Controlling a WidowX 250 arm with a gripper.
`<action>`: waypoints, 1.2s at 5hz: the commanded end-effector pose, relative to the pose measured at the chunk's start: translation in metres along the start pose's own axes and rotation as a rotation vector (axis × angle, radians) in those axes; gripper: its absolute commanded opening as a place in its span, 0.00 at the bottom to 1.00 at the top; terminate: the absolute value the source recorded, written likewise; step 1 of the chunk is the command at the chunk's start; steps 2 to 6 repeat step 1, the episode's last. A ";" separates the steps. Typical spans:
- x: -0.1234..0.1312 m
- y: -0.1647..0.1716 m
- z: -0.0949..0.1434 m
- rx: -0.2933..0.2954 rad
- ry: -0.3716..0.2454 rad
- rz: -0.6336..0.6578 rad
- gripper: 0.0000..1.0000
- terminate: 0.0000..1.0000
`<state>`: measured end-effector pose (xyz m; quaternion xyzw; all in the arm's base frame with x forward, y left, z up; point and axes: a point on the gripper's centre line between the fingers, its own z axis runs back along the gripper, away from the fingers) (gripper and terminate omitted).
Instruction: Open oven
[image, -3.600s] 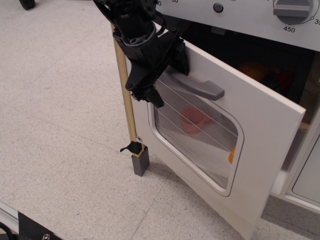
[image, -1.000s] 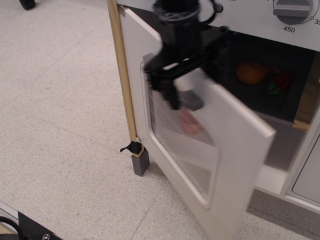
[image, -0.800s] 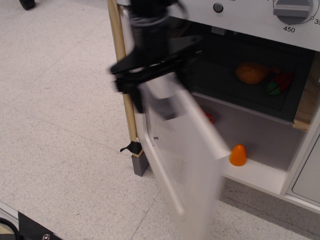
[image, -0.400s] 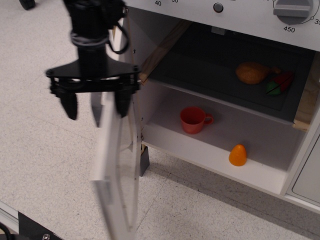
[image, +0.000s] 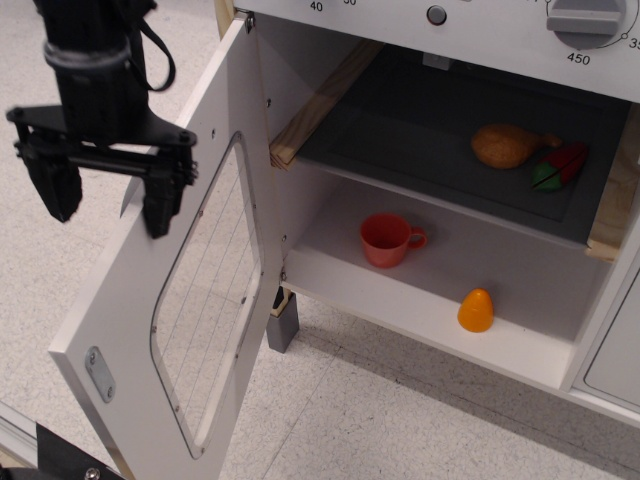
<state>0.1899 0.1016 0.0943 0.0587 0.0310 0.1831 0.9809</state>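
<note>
Where dial reads 450, oven (image: 300, 120) open.

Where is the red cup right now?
The red cup stands on the white floor of the open oven, under the dark tray, left of the small orange piece near the front edge.

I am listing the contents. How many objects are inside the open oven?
4. A red cup and an orange cone sit on the white bottom floor; a brown food piece and a red-green item lie on the dark shelf above. More may be hidden at the right.
</note>
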 end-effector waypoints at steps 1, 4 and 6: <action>0.033 -0.002 0.047 0.029 -0.066 -0.008 1.00 1.00; 0.033 -0.002 0.047 0.029 -0.066 -0.008 1.00 1.00; 0.033 -0.002 0.047 0.029 -0.066 -0.008 1.00 1.00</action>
